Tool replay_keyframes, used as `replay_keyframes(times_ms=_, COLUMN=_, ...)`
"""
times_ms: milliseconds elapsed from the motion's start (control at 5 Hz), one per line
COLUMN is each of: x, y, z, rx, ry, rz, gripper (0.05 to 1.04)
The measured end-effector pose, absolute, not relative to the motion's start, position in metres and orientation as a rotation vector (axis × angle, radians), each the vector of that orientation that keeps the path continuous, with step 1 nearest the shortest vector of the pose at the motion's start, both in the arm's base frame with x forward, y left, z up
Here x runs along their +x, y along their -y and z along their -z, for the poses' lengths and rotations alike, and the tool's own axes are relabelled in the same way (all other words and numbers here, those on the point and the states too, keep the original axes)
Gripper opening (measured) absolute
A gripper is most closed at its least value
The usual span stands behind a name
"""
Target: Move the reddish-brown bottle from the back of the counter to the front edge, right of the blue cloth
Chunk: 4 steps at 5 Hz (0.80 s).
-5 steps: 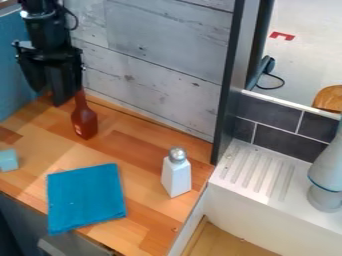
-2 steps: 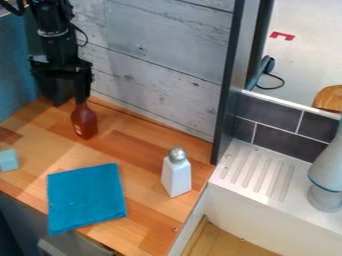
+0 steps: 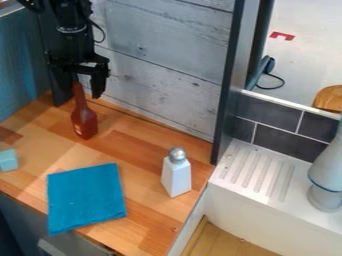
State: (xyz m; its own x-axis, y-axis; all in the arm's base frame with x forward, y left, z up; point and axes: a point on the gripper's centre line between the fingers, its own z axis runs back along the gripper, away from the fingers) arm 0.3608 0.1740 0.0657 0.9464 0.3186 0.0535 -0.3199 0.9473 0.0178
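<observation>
The gripper [image 3: 80, 99] hung at the upper left of the frame, its fingers wide apart, one on either side of the neck of the dark red bottle [image 3: 84, 120]. The bottle stood upright on the wooden counter [image 3: 143, 145], with a strip of wood between it and the grey plank wall [image 3: 160, 65]. A broader stretch of wood separated it from the blue cloth [image 3: 87, 197] at lower left, whose bottom corner stuck out past the counter's front edge. The white shaker [image 3: 176, 177] with the silver top stood right of the cloth, well apart from the bottle and near the counter's right edge. Beyond that edge lay the white sink [image 3: 267, 202]. A pale blue block [image 3: 8, 160] sat at the frame's left edge.
</observation>
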Motion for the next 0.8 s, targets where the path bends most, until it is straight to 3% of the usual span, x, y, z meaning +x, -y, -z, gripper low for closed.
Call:
replay_keyframes(times_ms=200, x=0.362, y=-0.173, z=-0.066, rx=0.027, ry=0.053, rz=-0.328, gripper=1.008)
replay_keyframes(times_ms=400, x=0.369, y=-0.162, z=-0.066, rx=0.038, ry=0.062, rz=-0.301, gripper=0.948)
replay_keyframes(times_ms=800, x=0.37, y=-0.163, z=-0.066, rx=0.079, ry=0.059, rz=-0.308, gripper=0.476)
